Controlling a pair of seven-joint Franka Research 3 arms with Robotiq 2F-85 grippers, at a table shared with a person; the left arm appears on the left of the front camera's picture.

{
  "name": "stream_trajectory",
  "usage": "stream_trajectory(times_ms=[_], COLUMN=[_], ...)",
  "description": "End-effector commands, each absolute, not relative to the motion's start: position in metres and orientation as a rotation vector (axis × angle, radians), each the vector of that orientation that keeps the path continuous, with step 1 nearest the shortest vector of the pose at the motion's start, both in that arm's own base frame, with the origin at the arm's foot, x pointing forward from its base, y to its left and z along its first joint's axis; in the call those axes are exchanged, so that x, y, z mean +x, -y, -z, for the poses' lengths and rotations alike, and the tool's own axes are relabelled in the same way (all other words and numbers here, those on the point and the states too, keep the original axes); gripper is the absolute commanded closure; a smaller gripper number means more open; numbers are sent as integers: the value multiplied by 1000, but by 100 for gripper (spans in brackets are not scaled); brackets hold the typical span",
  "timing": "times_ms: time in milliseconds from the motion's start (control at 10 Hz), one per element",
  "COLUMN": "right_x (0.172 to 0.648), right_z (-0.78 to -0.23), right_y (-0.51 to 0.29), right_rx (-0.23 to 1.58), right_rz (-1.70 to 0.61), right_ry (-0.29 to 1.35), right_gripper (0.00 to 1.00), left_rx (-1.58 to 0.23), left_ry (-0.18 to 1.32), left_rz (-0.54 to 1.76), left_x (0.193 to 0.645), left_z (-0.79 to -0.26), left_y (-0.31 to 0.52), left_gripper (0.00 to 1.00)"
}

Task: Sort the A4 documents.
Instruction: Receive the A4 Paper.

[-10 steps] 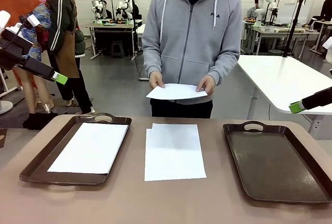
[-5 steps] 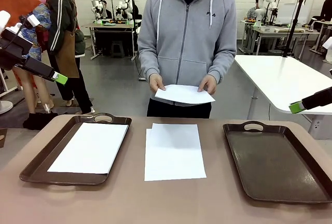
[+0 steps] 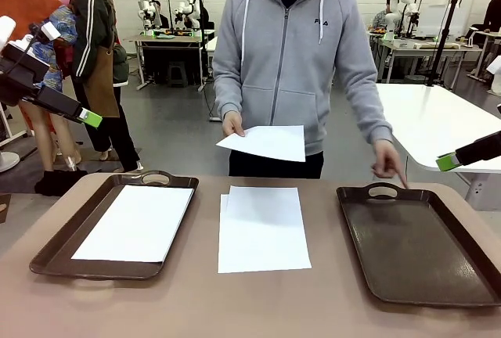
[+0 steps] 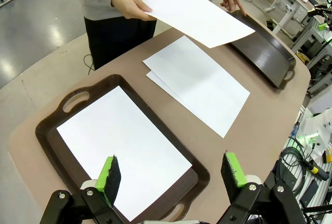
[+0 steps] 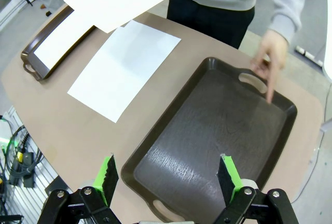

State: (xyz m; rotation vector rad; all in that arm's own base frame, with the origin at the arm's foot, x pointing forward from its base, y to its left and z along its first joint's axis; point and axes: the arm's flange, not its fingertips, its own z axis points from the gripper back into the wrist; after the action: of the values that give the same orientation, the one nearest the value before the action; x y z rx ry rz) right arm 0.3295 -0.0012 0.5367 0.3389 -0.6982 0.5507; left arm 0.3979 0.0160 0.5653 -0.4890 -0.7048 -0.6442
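Up by the counter's (image 3: 258, 307) sides, left tool (image 4: 171, 164) and right tool (image 5: 167, 166) gape empty; person (image 3: 290, 56) holds a sheet (image 3: 266, 142), pointing at right tray (image 3: 415, 244).

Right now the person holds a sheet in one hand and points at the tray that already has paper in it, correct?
Not quite: the pointing hand is at the empty tray, as the front view shows. The other hand does hold a sheet.

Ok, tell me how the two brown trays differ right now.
The left tray holds a white sheet; the right tray is bare. The person's hand points at the right tray's far handle; no hand is near the left tray. Both are dark brown, rectangular, handled, and lie flat on the table.
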Motion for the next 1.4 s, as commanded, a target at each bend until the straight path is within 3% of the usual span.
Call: stream_trajectory(times_ms=[0, 1300], right_x=[331, 331], right_z=[-534, -534], right_y=[2, 2], right_rx=[360, 360], right_rz=[-554, -554], right_ry=[696, 696], right_gripper=[0, 0], left_rx=[-487, -487], left_ry=[705, 705], left_rz=[645, 645], left_x=[398, 398], left_z=[-566, -566], left_y=[-16, -16], left_gripper=[0, 0])
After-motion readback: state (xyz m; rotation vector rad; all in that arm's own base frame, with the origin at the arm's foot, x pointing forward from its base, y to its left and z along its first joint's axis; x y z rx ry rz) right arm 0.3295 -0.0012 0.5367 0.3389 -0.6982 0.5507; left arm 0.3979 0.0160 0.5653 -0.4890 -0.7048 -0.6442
